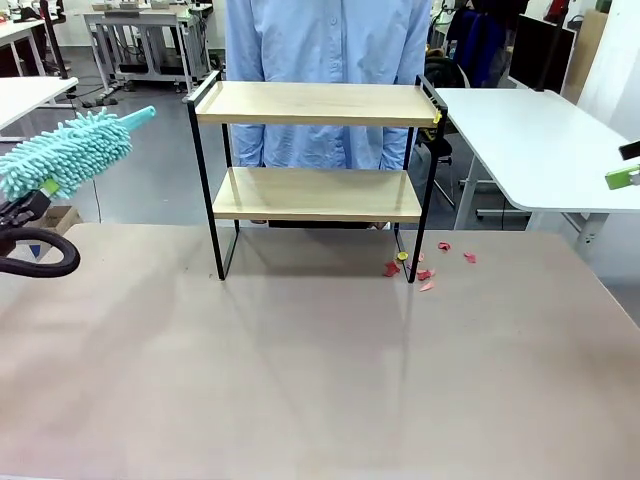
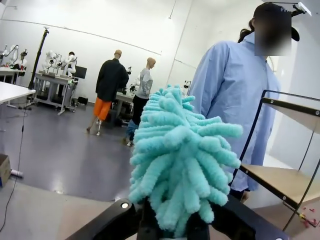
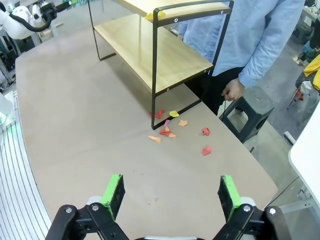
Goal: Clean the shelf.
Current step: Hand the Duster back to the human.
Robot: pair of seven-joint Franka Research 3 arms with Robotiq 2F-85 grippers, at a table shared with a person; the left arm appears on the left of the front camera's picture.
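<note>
The shelf (image 1: 315,105), two light wood boards in a thin black frame, stands at the table's far middle, and appears too in the right wrist view (image 3: 165,55) and the left wrist view (image 2: 295,145). Its boards look bare except for a yellow scrap (image 1: 437,117) at the top board's right end. A fluffy teal duster (image 1: 70,150) is held up at the far left, left of the shelf and apart from it. My left gripper (image 2: 172,230) is shut on the duster (image 2: 182,165). My right gripper (image 3: 171,192) hangs open above the table's right part, a green pad (image 1: 622,178) at the right edge.
Red, orange and yellow paper scraps (image 3: 172,131) lie on the table (image 1: 320,370) by the shelf's right foot (image 1: 425,268). A person in a light blue shirt (image 1: 325,40) stands right behind the shelf. A white table (image 1: 540,140) stands at the right, a grey stool (image 3: 247,112) beyond the table edge.
</note>
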